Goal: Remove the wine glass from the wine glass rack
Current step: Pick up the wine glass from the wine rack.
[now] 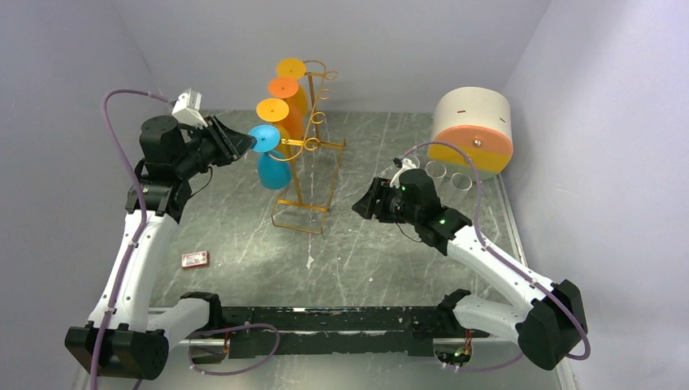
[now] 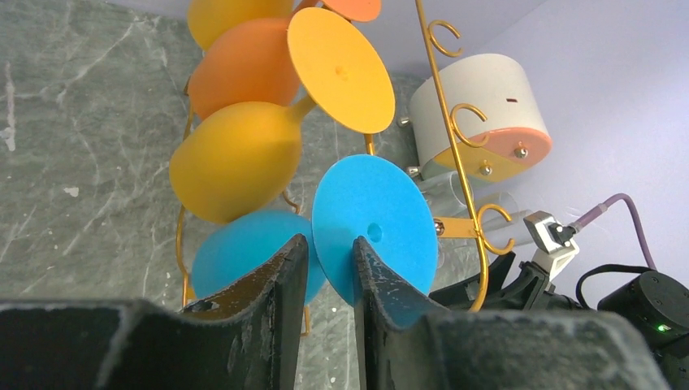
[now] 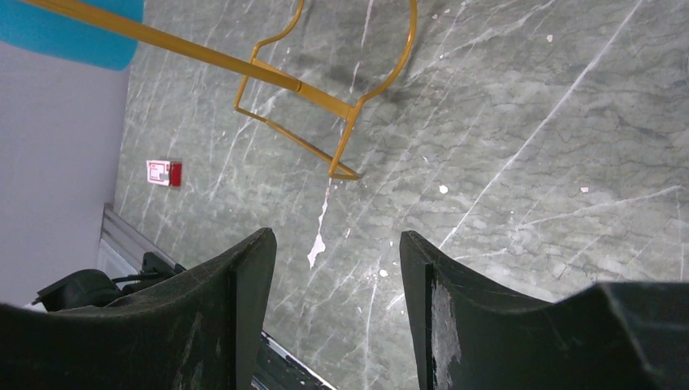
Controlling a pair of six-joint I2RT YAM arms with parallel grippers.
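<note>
The wine glass rack [image 1: 313, 146] is a tall gold wire stand mid-table. A blue wine glass [image 1: 274, 169] hangs upside down at the rack's near left end, below several orange and yellow ones [image 1: 284, 106]. My left gripper [image 1: 244, 145] is level with its flat blue foot [image 2: 382, 219]. The foot's edge sits in the narrow gap between the parted fingers [image 2: 329, 241], and the blue bowl [image 2: 236, 252] shows behind the left finger. My right gripper [image 1: 361, 203] hovers open and empty over the table, right of the rack's wire base [image 3: 284, 77].
A white and orange round container [image 1: 474, 130] stands at the back right with clear glasses [image 1: 448, 175] in front of it. A small red box [image 1: 195, 259] lies near the left arm. Grey walls close in on the table's sides.
</note>
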